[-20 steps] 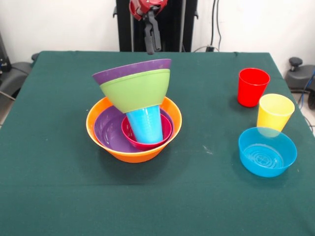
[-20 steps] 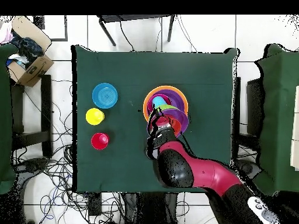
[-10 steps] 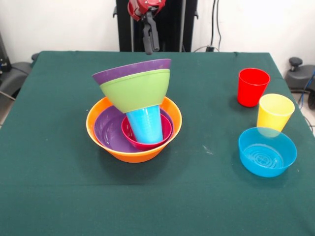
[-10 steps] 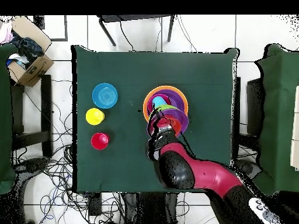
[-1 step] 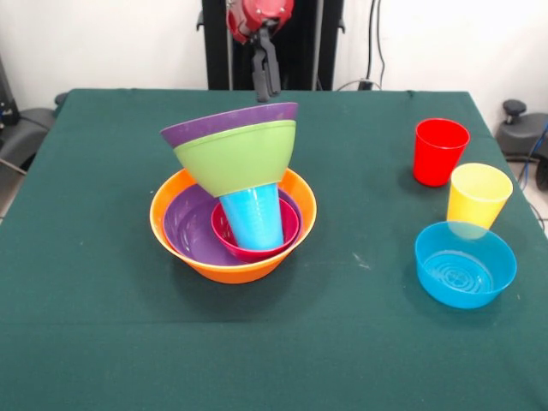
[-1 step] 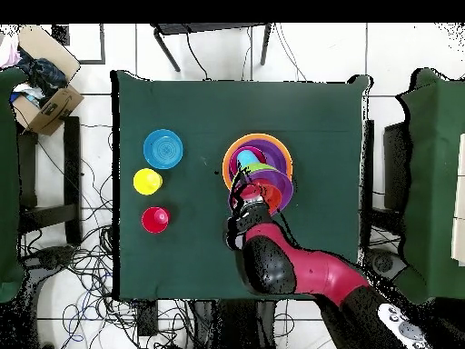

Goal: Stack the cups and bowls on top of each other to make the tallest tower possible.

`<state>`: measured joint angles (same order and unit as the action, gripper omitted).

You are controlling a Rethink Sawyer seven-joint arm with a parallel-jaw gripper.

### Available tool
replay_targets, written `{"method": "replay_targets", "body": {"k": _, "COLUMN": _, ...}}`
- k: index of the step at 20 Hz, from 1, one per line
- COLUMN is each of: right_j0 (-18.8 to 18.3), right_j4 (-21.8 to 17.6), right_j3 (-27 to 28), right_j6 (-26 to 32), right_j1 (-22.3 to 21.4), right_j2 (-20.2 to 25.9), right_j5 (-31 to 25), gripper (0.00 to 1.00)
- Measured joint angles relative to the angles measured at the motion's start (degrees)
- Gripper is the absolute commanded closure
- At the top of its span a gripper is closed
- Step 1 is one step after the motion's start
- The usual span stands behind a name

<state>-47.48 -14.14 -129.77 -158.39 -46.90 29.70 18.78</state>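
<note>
Shifted slightly sideways, the gripper (image 5: 265, 81) hangs above the tower (image 5: 233, 201); finger opening seemingly unreadable.

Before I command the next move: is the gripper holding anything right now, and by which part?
Nothing is held: the gripper hangs empty behind the tower, clear of its purple bowl.

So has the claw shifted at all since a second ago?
Yes, slightly. In the front view the claw has drifted a little to the picture's right and lower, closer to the tilted purple bowl's rim. The tower itself hasn't moved.
</note>
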Motion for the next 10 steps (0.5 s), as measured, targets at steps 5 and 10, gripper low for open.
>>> {"method": "replay_targets", "body": {"k": 5, "right_j0": 1.5, "right_j4": -1.3, "right_j3": 0.4, "right_j6": 0.0, "right_j1": 3.5, "right_j2": -1.9, "right_j5": 3.6, "gripper": 0.0}}
{"method": "replay_targets", "body": {"k": 10, "right_j0": 2.2, "right_j4": -1.9, "right_j3": 0.4, "right_j6": 0.0, "right_j1": 5.7, "right_j2": -2.9, "right_j5": 4.0, "gripper": 0.0}}
